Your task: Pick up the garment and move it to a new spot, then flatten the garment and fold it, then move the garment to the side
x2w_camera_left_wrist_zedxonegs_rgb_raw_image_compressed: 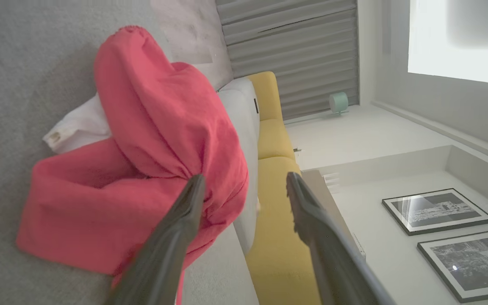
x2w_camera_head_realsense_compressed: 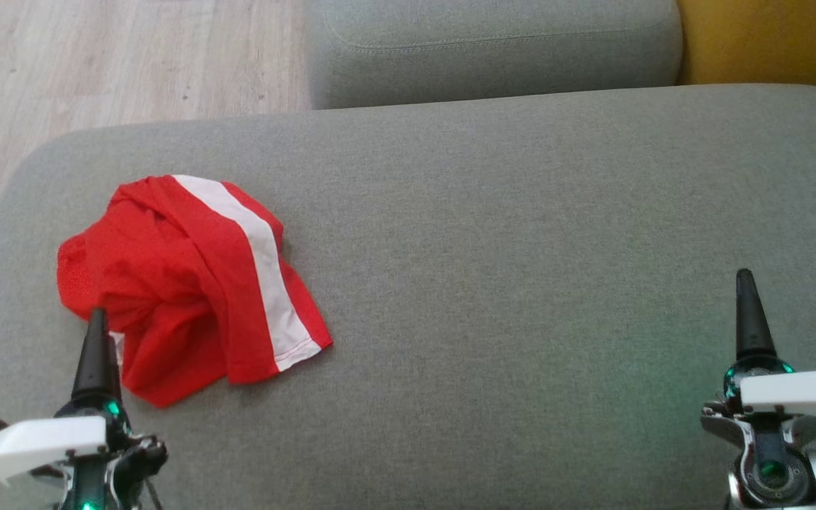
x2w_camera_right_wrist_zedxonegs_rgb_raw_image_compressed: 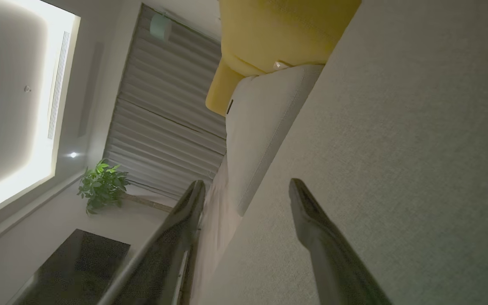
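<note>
**Crumpled red garment on the left of a grey seat, both grippers open**

The garment [x2w_camera_head_realsense_compressed: 188, 283] lies in a loose heap on the left part of the wide grey seat [x2w_camera_head_realsense_compressed: 521, 248]. It is thin red cloth with a fine, mesh-like weave, bunched into soft folds. A broad white stripe [x2w_camera_head_realsense_compressed: 263, 262] runs diagonally down it to a stitched hem. In the left wrist view a small patch of white lining shows at one edge.

The seat is covered in a tight woven fabric, matte and slightly flecked, with rounded corners. Behind it sit a grey back cushion [x2w_camera_head_realsense_compressed: 493, 49] with a sewn seam and a yellow cushion [x2w_camera_head_realsense_compressed: 769, 42]. Pale wood-grain floor [x2w_camera_head_realsense_compressed: 96, 64] shows at the upper left.

The left gripper [x2w_camera_left_wrist_zedxonegs_rgb_raw_image_compressed: 246, 178] is at the near edge of the heap, its jaws spread with nothing between them. One of its tapered dark fingers [x2w_camera_left_wrist_zedxonegs_rgb_raw_image_compressed: 172, 237] overlaps the red cloth (whether it touches the cloth I cannot tell); the other stands clear of it.

The right gripper [x2w_camera_right_wrist_zedxonegs_rgb_raw_image_compressed: 247, 183] is well apart from the garment, over bare upholstery on the right, its jaws likewise spread and holding nothing.
</note>
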